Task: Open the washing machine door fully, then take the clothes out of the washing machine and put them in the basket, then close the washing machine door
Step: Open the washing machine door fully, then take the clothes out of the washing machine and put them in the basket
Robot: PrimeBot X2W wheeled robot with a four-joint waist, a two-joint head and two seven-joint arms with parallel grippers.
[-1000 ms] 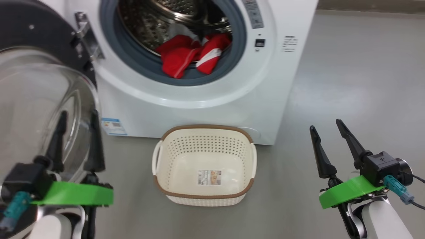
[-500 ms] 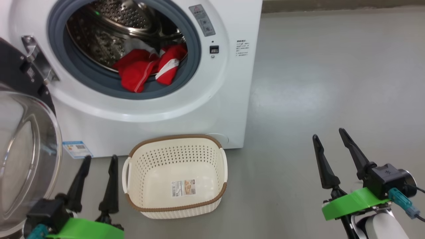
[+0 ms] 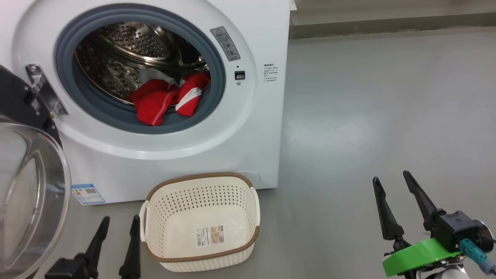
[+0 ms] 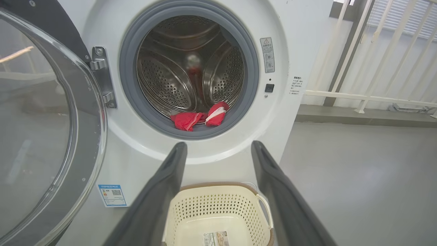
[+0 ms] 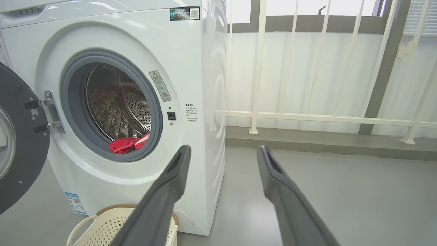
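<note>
The washing machine [image 3: 217, 155] at the upper left of the head view is glossy white, with a mid-grey rubber ring [image 3: 219, 89] round a silvery drum [image 3: 128, 46] dotted with small holes. The clothes [image 3: 155, 102] are bright red with a thin white stripe and white trim. At the left edge, the door [image 3: 31, 193] is clear glass with a black rim. A blue-and-white sticker [image 3: 88, 193] marks the machine's lower left corner. The basket [image 3: 201, 193] at bottom centre is cream-white, patterned with rows of holes, brown along the rim, with a multicoloured paper label [image 3: 210, 235] inside. The floor [image 3: 368, 116] is plain grey. The left tool [image 3: 120, 218] and right tool [image 3: 391, 176] are black; the right one carries a vivid green bracket [image 3: 418, 255] and a teal plug [image 3: 474, 250]. The railing [image 5: 259, 68] in the right wrist view is cream-white.
</note>
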